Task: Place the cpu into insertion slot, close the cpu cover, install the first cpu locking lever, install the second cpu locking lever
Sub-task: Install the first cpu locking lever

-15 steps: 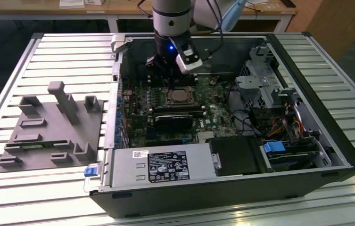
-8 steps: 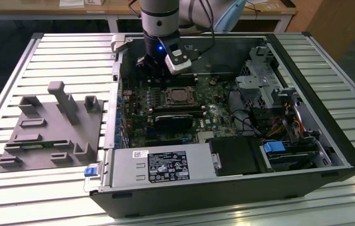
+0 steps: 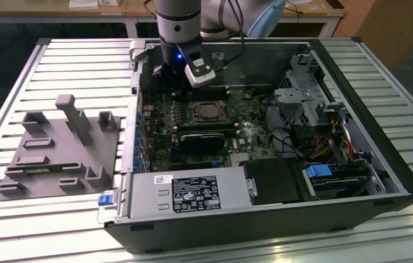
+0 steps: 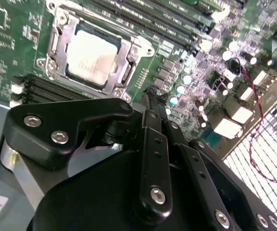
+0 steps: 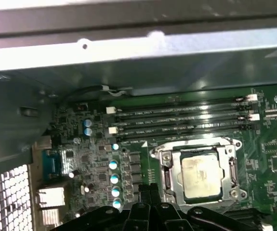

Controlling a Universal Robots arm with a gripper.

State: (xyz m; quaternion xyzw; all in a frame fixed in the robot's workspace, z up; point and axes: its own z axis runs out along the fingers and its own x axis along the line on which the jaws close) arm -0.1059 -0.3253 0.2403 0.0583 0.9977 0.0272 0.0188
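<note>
The cpu (image 4: 92,57), matte silvery square, sits framed by the shiny cpu cover (image 4: 60,52); hand (image 4: 153,95) clenched, empty.

Overhead light falls evenly in the exterior view and glares white off the slatted surface (image 3: 38,230) along its near edge. The case (image 3: 382,137) interior lies in shade. In both wrist views the cpu (image 4: 92,57) (image 5: 201,175) gleams pale, and the case wall (image 5: 128,48) flares white.
</note>
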